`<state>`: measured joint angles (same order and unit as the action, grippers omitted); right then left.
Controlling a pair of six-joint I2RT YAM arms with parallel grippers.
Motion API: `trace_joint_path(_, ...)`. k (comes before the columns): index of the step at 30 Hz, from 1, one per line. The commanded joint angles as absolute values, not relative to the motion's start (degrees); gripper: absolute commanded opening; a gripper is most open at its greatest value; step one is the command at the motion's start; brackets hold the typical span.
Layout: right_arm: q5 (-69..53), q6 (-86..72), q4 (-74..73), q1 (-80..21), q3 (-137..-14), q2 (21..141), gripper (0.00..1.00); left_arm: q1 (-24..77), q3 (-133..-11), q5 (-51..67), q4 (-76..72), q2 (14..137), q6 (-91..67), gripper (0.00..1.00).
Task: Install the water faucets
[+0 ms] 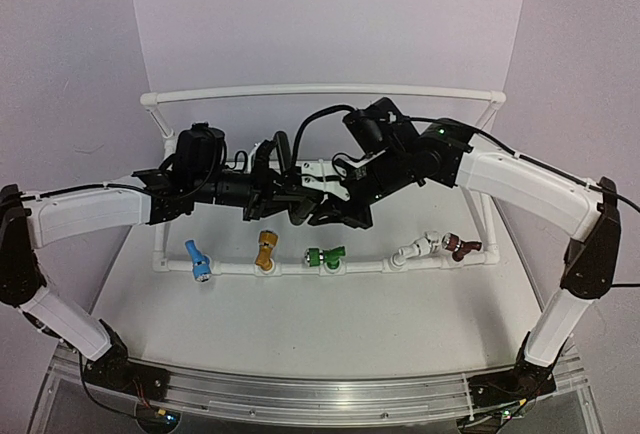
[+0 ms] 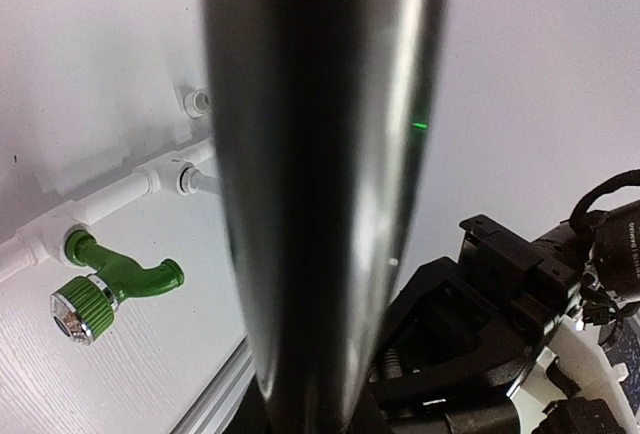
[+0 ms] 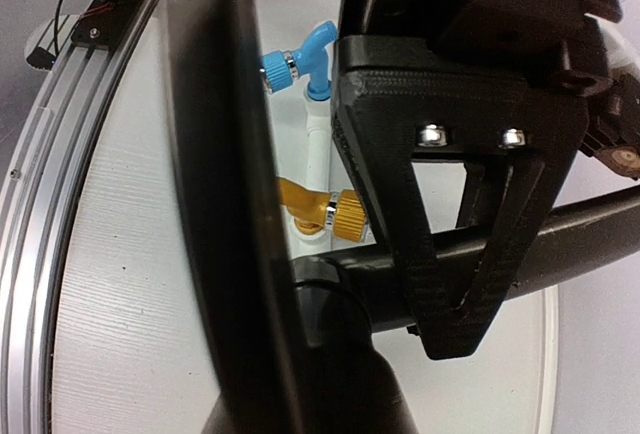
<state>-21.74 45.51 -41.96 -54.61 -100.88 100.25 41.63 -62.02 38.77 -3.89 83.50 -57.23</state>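
A black water faucet (image 1: 303,204) hangs in the air between both grippers, above the middle of the white pipe frame (image 1: 320,90). My left gripper (image 1: 283,197) is shut on its long straight lever, which fills the left wrist view as a dark shiny bar (image 2: 320,204). My right gripper (image 1: 332,210) is shut on the short body (image 3: 345,354). In the right wrist view the lever (image 3: 600,229) runs off to the right, with a left finger (image 3: 450,204) clamped across it. My own fingertips are hidden behind the faucet in both wrist views.
Along the front pipe (image 1: 365,266) sit a blue faucet (image 1: 197,260), a yellow one (image 1: 265,250), a green one (image 1: 325,256), a white one (image 1: 416,248) and a dark red one (image 1: 461,245). A metal rail (image 1: 320,394) runs along the near table edge.
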Motion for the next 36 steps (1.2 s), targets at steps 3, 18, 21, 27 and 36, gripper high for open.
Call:
trace_joint_path(3,-24.8,50.1,-42.2,-55.6,-103.9,99.4,0.00,41.7,-64.1,46.1,-5.8,85.8,-55.9,0.00)
trace_joint_path(18,-15.7,45.0,-41.7,-53.7,-102.2,91.6,0.98,35.5,-59.7,42.6,-13.3,80.6,-61.7,0.00)
trace_joint_path(21,-18.6,42.4,-41.0,-48.9,-101.2,88.2,0.98,34.1,-60.1,41.4,-12.6,80.7,-62.2,0.00)
trace_joint_path(27,-15.8,40.5,-41.8,-36.6,-99.2,87.9,0.98,33.8,-59.6,34.8,-9.7,78.7,-59.2,0.00)
trace_joint_path(36,-12.8,46.6,-51.8,-19.8,-101.9,102.8,0.86,33.8,-59.8,33.6,-7.3,77.6,-57.8,0.00)
